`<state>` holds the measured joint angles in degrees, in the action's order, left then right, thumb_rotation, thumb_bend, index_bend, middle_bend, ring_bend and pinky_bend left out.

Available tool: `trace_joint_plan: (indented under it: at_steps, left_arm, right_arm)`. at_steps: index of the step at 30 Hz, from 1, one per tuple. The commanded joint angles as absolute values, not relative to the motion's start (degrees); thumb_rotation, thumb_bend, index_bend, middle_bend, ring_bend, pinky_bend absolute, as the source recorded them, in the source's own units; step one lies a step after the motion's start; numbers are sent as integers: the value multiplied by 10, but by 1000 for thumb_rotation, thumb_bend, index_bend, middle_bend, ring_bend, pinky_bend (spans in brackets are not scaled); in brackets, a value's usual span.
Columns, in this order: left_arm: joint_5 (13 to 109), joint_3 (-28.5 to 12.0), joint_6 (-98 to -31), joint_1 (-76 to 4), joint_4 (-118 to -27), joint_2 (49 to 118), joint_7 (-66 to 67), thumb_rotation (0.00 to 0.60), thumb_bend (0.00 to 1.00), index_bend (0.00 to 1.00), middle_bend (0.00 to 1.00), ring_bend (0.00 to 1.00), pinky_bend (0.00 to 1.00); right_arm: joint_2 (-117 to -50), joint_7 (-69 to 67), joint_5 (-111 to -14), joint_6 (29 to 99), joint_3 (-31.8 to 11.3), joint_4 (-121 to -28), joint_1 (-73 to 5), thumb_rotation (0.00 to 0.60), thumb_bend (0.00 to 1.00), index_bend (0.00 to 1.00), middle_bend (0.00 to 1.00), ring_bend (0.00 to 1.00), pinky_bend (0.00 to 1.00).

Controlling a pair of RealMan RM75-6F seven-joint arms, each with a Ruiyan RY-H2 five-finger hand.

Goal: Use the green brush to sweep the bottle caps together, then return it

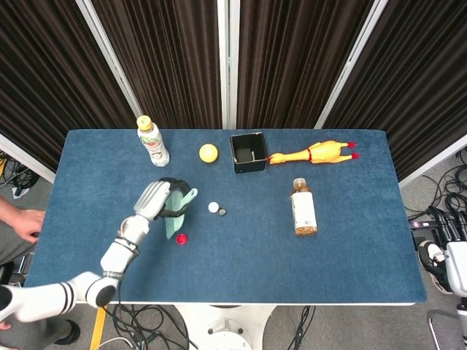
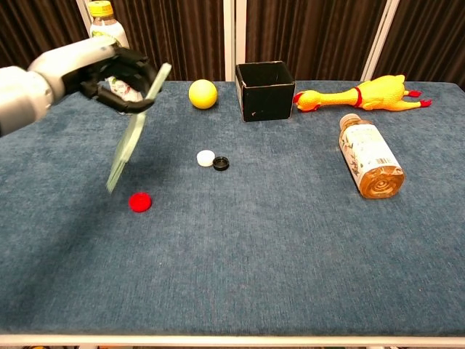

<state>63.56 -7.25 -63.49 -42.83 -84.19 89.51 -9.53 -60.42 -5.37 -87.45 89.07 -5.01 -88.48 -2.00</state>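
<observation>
Bottle labels too small to read; no legible text.
</observation>
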Motion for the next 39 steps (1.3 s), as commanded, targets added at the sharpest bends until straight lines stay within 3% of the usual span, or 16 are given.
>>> trace_joint_plan:
  at_steps: [1, 9, 14, 29, 39]
  left_arm:
    - [550, -78, -718, -371, -939, 887, 58, 600, 411, 498, 508, 336, 243]
    - [502, -82, -802, -344, -997, 941, 198, 600, 411, 498, 507, 336, 243]
    - [478, -97, -816, -339, -1012, 981, 231, 600, 411, 498, 507, 336, 243]
    - [502, -143, -806, -373, -865, 1123, 282, 600, 412, 496, 507, 336, 249]
    - [517, -196, -769, -413, -756, 1197, 280, 600, 412, 489, 508, 336, 249]
  right_arm:
    - [-605, -56, -875, 890, -49, -883, -20, 600, 304, 0, 132, 0, 0]
    - [-607, -55, -872, 889, -49, -883, -20, 600, 305, 0, 131, 0, 0]
    - [-604, -52, -871, 888, -49, -886, -20, 600, 304, 0, 132, 0, 0]
    - [-600, -46, -866, 886, -48, -892, -19, 600, 305, 0, 132, 0, 0]
    - [-599, -54, -861, 889, -48, -886, -15, 600, 305, 0, 132, 0, 0]
